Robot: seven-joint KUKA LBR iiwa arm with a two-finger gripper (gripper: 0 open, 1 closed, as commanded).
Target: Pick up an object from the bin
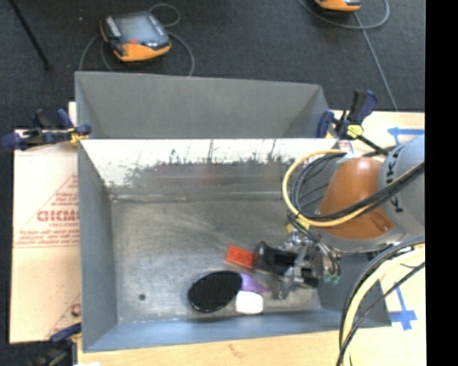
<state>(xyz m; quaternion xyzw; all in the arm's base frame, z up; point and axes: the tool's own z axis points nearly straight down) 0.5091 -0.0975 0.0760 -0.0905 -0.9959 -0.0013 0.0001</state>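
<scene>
Red block (240, 255) is noted just left of the gripper (286, 275). Black disc (213, 291) and white piece (249, 304) are noted lower left. Gripper state cannot be told.

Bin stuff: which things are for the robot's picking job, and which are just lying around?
For the job:
gripper
grey bin
red block, black oval disc, purple piece and white lump, all on the bin floor near the gripper

Just lying about:
orange-and-black gadget on the dark floor behind the bin
second gadget at the top edge
</scene>
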